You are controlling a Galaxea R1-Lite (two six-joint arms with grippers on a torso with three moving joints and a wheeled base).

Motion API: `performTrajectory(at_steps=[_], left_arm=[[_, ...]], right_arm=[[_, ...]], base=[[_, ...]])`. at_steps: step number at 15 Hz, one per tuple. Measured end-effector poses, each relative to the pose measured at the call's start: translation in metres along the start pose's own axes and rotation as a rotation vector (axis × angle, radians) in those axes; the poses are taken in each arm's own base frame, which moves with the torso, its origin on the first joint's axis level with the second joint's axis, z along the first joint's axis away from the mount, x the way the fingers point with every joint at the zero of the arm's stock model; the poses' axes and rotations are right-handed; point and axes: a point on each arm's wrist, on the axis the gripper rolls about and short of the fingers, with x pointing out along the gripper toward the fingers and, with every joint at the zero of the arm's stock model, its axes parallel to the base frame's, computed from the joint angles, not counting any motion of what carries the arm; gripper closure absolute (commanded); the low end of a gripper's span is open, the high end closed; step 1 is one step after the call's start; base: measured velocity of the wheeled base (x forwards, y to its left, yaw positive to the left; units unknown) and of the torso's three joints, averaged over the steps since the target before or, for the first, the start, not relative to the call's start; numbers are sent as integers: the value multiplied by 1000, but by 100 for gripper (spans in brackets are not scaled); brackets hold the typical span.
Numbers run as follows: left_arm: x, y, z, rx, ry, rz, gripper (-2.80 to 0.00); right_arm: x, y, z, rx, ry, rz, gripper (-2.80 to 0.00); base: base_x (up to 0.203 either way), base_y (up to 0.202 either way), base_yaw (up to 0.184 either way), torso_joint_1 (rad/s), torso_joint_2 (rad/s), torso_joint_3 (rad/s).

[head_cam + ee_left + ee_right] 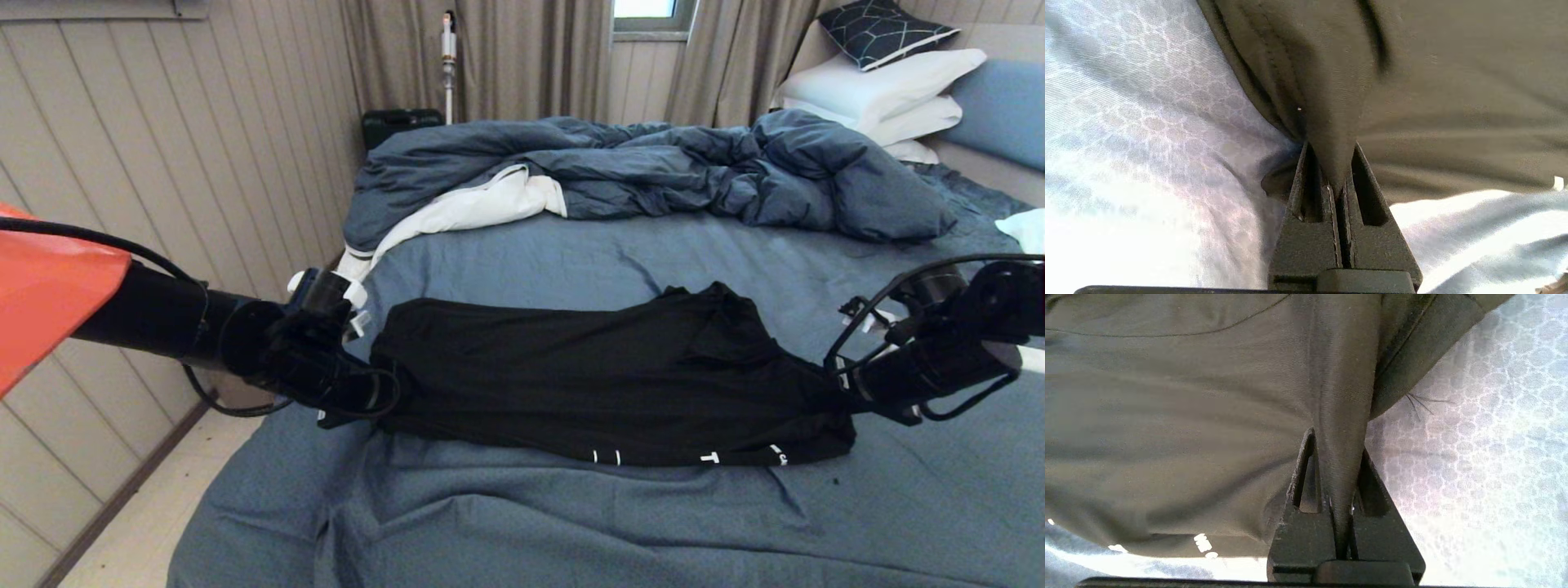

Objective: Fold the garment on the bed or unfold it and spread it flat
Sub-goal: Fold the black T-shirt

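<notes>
One rumpled duvet (653, 167) lies beyond the garment (604, 376).

Your head view is evenly lit and sharp, with daylight entering at the small window (651, 10) between the curtains (482, 57); the black T-shirt (604, 380) swallows most fold detail. Both wrist views are overexposed: the sheet (1147, 134) glares nearly white toward the frame edges, and the T-shirt reads washed-out grey-brown, perhaps slightly motion-blurred near its upper folds.
</notes>
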Motion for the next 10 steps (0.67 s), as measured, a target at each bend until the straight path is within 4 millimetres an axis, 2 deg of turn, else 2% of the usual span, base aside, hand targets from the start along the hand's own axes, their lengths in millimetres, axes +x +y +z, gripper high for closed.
performTrajectory(at_steps=[5,10], left_arm=[[-43,-14,4,20,-65,-29,0],[-71,-23,4,58,-62,-20,0]], right_arm=[[-24,11,-2,-6,-50,31,0],[-49,19,-4,-32,-115,39,0]], base=[[0,0,0,0,0,0],[0,0,0,0,0,0]])
